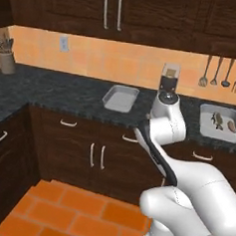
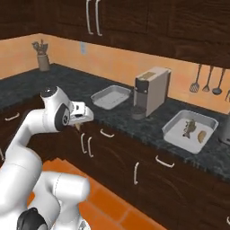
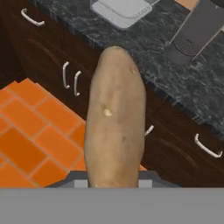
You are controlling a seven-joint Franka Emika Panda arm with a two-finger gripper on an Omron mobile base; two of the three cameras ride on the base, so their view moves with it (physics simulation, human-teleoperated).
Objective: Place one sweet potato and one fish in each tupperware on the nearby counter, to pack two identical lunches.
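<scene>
At far left of desk (image 2: 67, 83), utensil crock (image 2: 43, 61) by orange wall. Gripper (image 2: 79, 125) hangs off desk edge, before cabinet fronts, above orange floor tiles (image 3: 30, 131), clamped on sweet potato (image 3: 114, 118). Empty tupperware (image 2: 110, 97) next along desk, then coffee machine (image 2: 151, 91) just beside it. Second tupperware (image 2: 189, 130) further right holds fish (image 2: 189, 126) and another sweet potato (image 2: 202, 135), apart.

Kitchen: counter (image 1: 67, 94), cabinets (image 1: 97, 153), utensils (image 1: 222, 73).
</scene>
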